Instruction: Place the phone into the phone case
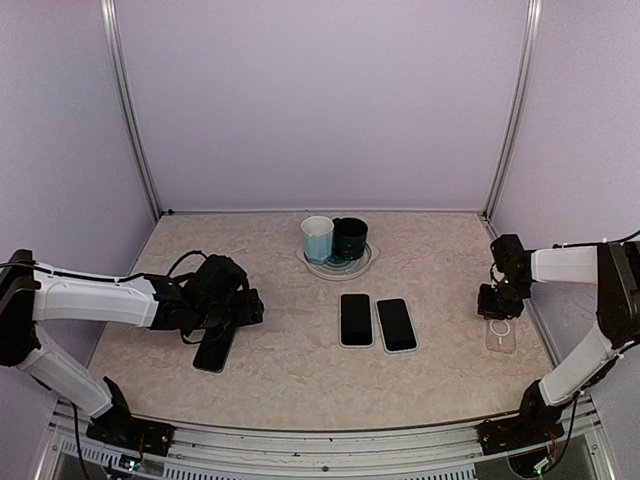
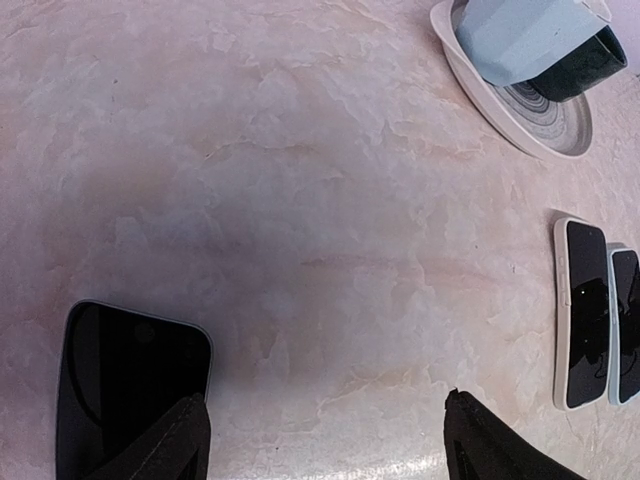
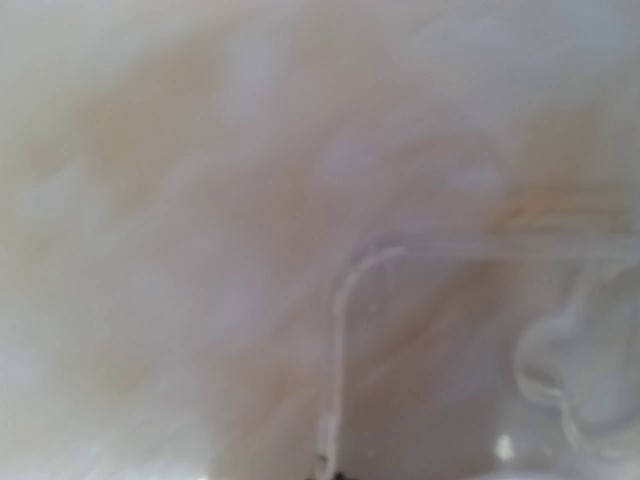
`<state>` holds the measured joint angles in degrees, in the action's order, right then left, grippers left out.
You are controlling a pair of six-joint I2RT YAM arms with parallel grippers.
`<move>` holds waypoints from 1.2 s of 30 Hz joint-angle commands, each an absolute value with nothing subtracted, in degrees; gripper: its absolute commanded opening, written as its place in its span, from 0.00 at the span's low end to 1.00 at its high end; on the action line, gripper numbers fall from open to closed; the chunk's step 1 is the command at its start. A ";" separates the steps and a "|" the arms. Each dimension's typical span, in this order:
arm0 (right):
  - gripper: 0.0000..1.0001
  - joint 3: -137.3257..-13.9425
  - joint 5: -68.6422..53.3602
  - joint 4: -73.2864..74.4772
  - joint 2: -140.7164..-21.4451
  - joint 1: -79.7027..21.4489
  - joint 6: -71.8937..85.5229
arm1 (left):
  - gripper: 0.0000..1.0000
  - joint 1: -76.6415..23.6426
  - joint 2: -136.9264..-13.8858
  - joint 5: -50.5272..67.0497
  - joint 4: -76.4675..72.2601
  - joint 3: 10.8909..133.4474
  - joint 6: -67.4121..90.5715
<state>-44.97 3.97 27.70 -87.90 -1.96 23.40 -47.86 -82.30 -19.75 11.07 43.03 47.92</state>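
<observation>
A dark phone lies face up at the left of the table, just below my left gripper. In the left wrist view the gripper is open and empty. Its left finger overlaps the corner of that phone, and its right finger is over bare table. A clear phone case lies at the right edge. My right gripper is low over its far end. The right wrist view is a blurred close-up of the case rim; its fingers barely show.
Two more phones lie side by side mid-table, the left one with a light rim and the right one beside it. A grey plate holds a light blue cup and a dark cup at the back centre.
</observation>
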 commanded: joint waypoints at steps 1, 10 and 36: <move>0.00 -50.79 5.56 36.69 -82.34 -10.74 26.80 | 0.80 -47.15 -81.04 -20.41 11.80 42.86 47.75; 0.00 -68.05 9.17 38.26 -88.56 -46.02 42.81 | 0.80 -44.64 -77.94 -22.02 14.53 42.45 48.48; 0.46 -88.68 -4.45 24.79 -120.29 -65.85 42.94 | 0.97 -43.46 -77.92 -18.81 19.91 33.05 59.41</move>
<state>-87.29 -4.56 25.23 -122.06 -65.89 44.38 -43.46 -77.62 -20.62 21.91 33.91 58.30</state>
